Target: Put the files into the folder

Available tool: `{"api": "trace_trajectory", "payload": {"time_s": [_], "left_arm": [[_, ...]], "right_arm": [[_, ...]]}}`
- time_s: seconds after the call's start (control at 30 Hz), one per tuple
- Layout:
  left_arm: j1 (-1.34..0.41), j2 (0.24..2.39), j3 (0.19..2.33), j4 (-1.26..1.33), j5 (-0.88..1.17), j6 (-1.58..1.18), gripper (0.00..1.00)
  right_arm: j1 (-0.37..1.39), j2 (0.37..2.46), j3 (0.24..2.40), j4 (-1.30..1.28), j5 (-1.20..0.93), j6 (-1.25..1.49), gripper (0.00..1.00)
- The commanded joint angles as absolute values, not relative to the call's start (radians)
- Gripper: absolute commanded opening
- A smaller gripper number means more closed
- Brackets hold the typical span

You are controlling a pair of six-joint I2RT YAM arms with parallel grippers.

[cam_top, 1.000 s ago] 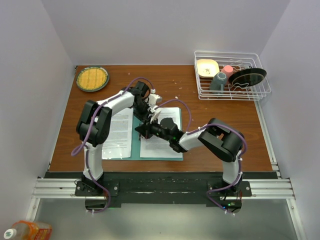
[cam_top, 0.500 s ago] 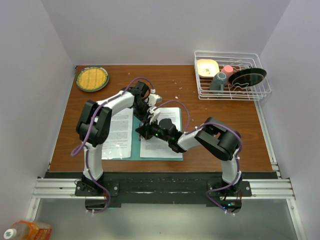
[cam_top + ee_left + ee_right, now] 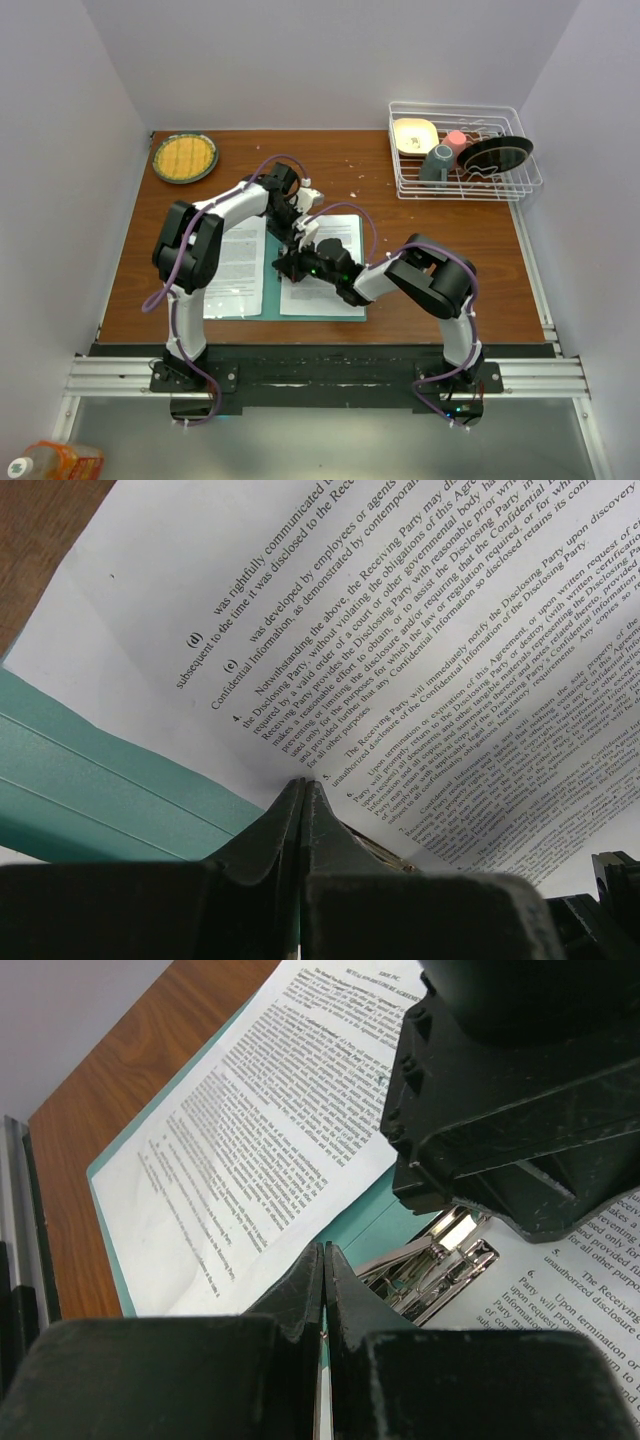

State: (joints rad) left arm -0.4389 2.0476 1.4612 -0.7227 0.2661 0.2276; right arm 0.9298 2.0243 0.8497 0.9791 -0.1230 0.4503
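My left gripper (image 3: 303, 792) pinches a raised edge of the files (image 3: 420, 630) above the folder (image 3: 90, 770); my right gripper (image 3: 323, 1255), pressed together, sits beside the metal clip (image 3: 440, 1260).

Soft, even light from above filled the overhead view. The brown wooden table (image 3: 340, 170) carried only faint, blurred-edged shadows beneath the arms, and the pale walls leaned inward toward the frame's edges. Nothing there was blown out. In the left wrist view the white printed paper sheet (image 3: 300, 590) was bright at upper left and greyed toward lower right. Its mid-page text was crisp, while the black left gripper (image 3: 303, 792) along the bottom was dark and out of focus. In the right wrist view the black right gripper (image 3: 323, 1260) was a dark foreground blur, the shiny metal clip (image 3: 440, 1260) threw small glints, and the farthest text dissolved.
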Motion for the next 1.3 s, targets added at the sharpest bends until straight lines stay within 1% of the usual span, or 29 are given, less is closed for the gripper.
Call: {"api": "trace_trajectory", "payload": {"time_s": [0.0,0.4,1.0,1.27], "left_arm": [[-0.437,2.141,1.411,-0.684,0.193,0.258,0.02],[-0.419,2.145,1.425,-0.692,0.198,0.265,0.01],[-0.397,2.157,1.440,-0.703,0.210,0.281,0.00],[-0.396,2.163,1.443,-0.704,0.210,0.281,0.00]], "right_arm": [[0.945,2.031,0.857,0.899,-0.210,0.373,0.00],[0.946,2.056,0.818,0.853,-0.202,0.387,0.00],[0.946,2.129,0.792,0.724,-0.183,0.456,0.00],[0.948,2.138,0.764,0.629,-0.141,0.506,0.00]]}}
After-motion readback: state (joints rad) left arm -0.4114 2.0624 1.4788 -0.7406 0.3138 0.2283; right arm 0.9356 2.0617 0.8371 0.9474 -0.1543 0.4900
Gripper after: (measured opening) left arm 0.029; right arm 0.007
